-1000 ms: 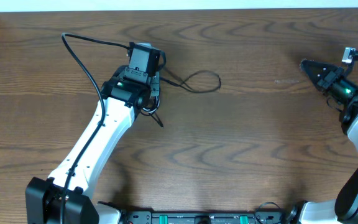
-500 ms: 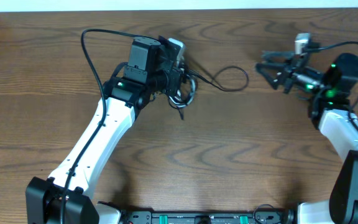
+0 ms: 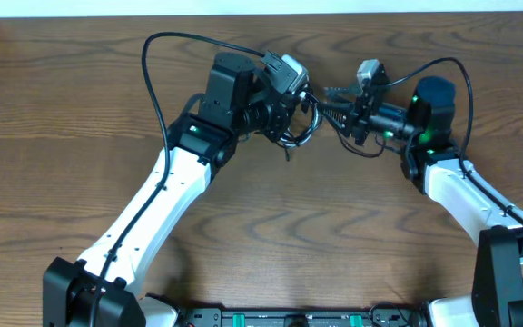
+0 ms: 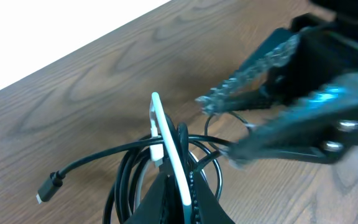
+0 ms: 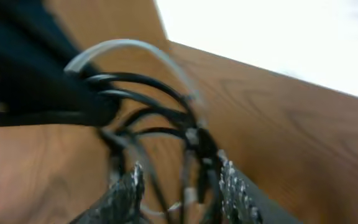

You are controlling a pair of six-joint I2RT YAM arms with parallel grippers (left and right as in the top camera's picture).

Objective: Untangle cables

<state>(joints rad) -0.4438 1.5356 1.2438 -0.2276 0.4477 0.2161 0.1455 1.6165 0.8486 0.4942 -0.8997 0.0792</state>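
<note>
Left gripper [image 4: 174, 186] clamps the coiled cables [image 4: 168, 144], white and black; right gripper [image 5: 180, 180], close beside, holds its fingers [image 5: 232, 190] parted, black strands passing between them.

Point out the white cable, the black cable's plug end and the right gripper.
white cable [image 4: 168, 146]: left wrist view, middle of its upright stretch.
black cable's plug end [image 4: 47, 188]: left wrist view, the plug body.
right gripper [image 5: 180, 177]: right wrist view, gap between its fingers.

No text, label, brand or number legible on cables [image 4: 168, 149] or elsewhere.
</note>
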